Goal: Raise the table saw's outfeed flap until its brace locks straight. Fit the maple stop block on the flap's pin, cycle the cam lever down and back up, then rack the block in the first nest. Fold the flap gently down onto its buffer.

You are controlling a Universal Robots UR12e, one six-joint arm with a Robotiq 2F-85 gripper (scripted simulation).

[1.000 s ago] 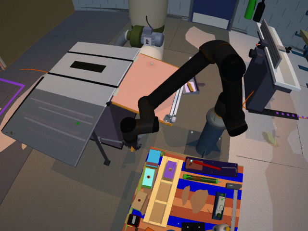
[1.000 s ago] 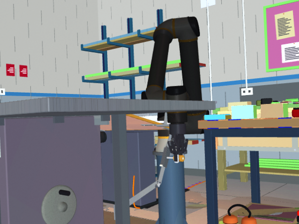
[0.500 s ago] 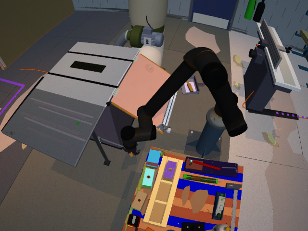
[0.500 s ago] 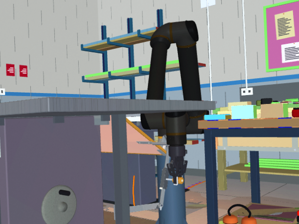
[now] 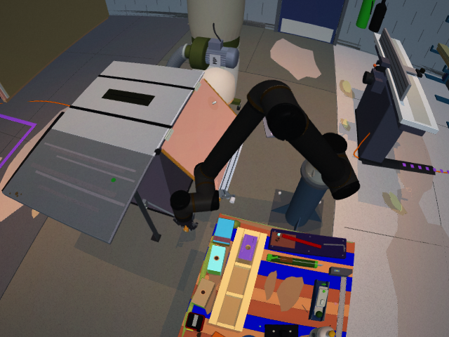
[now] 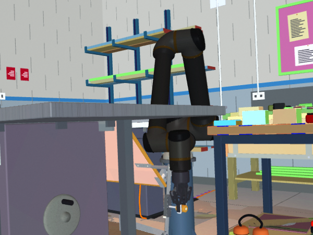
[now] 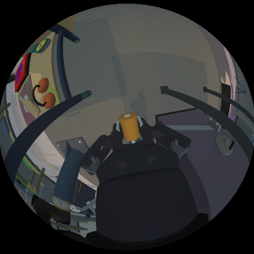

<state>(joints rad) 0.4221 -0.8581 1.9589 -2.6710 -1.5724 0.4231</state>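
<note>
At the right side of the table saw (image 5: pixel 127 109) the salmon outfeed flap (image 5: pixel 197 128) hangs sloping steeply down, its small pin (image 5: pixel 214 103) near the upper edge. An orange handle knob (image 7: pixel 129 126) at the flap's low edge is gripped in my gripper (image 6: pixel 180 201), which is closed and points down near the floor between the saw and the bench. The flap's grey brace (image 6: pixel 167 188) hangs folded beside it. On the bench, a tan maple block (image 5: pixel 203 291) lies left of the wooden nest rack (image 5: pixel 237 279). A purple block (image 5: pixel 247 247) sits in the rack's far nest.
The bench tray (image 5: pixel 268 279) carries a cyan block (image 5: pixel 216 258), a blue block (image 5: pixel 224 227), a red cam lever on a dark plate (image 5: pixel 308 243) and tools. The saw's grey side extension (image 5: pixel 78 177) stands on a thin leg (image 5: pixel 147 217). My arm's blue pedestal (image 5: pixel 306 197) stands right of the flap.
</note>
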